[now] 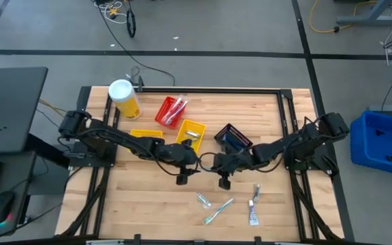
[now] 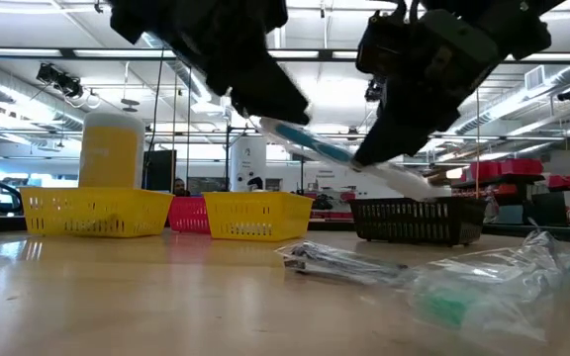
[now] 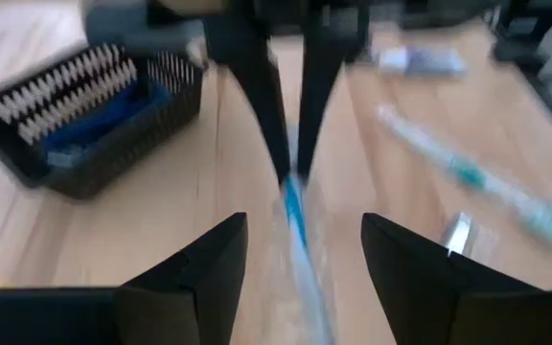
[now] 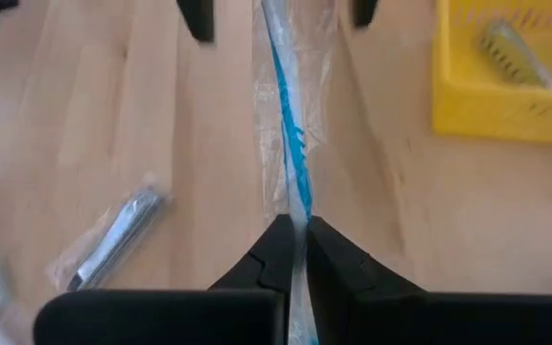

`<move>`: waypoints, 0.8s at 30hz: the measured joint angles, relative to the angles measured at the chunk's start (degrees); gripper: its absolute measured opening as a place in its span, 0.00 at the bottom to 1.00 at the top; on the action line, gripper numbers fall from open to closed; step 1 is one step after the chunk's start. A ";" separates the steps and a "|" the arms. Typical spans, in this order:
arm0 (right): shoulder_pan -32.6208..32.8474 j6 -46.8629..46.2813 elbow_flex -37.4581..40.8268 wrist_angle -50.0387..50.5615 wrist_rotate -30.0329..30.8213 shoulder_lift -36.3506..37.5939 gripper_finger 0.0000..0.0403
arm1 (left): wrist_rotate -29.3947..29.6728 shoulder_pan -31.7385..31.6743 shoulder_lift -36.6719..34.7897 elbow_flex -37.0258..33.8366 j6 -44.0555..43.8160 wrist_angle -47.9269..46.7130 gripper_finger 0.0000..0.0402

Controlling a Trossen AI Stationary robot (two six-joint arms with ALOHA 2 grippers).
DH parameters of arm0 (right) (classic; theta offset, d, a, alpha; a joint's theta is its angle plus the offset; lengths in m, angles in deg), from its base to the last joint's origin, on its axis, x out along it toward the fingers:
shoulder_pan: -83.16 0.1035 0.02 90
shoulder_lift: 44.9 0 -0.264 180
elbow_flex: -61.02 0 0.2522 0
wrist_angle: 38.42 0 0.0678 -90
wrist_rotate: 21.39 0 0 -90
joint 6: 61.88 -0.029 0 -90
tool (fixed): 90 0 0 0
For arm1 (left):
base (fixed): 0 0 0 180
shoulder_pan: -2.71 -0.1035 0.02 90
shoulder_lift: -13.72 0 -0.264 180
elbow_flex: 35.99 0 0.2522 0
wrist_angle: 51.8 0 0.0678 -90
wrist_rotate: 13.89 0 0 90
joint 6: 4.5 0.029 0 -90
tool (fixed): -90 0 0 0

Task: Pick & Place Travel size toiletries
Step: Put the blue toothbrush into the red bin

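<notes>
Fingers of the right gripper (image 4: 294, 230) are pinched shut near the middle of a blue toothbrush (image 4: 286, 105) in a clear wrapper; the left gripper (image 3: 300, 254) faces it from one end with its jaws spread wide, the wrapped brush running between them untouched; in the high view both tools meet above the middle of the wooden table (image 1: 141, 204), and the low view shows the brush held slanted in the air between them, clear of the wood.

Handling, as a judgement: the brush looks light and stiff enough to stay straight from a grip near its middle, but the crinkled film is slippery and loose (a pinch on film alone could let the brush slide out); a firmer hold would be on the handle itself, where the left jaws stand ready to close.

Outward from the tools: a black bin (image 1: 234, 137) lies near the right arm and seems to hold something blue already; a yellow bin (image 1: 191, 132) and a red bin (image 1: 171, 111) sit further back, with a second yellow bin (image 1: 145, 135) beside the left arm; a yellow canister (image 1: 124, 98) stands at the back corner.

Nearer the front edge lie more wrapped toiletries: a green toothbrush (image 1: 218, 211), a small packet (image 1: 203, 199) and a tube (image 1: 254, 214), all waiting.
</notes>
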 joint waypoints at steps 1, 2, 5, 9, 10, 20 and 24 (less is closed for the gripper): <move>-0.30 0.31 -0.02 -1.20 0.03 0.00 0.06 | 0.00 0.00 -0.06 -0.07 0.22 -0.76 0.54; -0.52 0.58 -0.04 -2.34 -0.07 0.00 0.06 | -0.01 0.00 -0.03 -0.07 0.22 -0.63 0.54; -1.14 2.27 -0.07 -4.93 -0.10 0.00 0.06 | 0.40 0.00 0.72 -0.02 -0.15 -1.49 0.53; -1.74 4.02 -0.07 -6.31 -0.06 0.02 0.06 | 0.87 0.00 1.38 -0.02 -0.36 -2.17 0.51; -1.80 4.04 -0.07 -6.33 -0.06 0.02 0.06 | 1.26 0.00 1.38 -0.05 -0.37 -2.25 0.50; -2.08 3.88 -0.07 -6.28 -0.06 0.02 0.06 | 3.25 0.00 1.38 -0.05 -0.39 -1.99 0.34; -2.10 3.96 -0.07 -6.28 -0.06 0.02 0.06 | 3.25 0.02 1.38 -0.05 -0.65 -1.77 0.30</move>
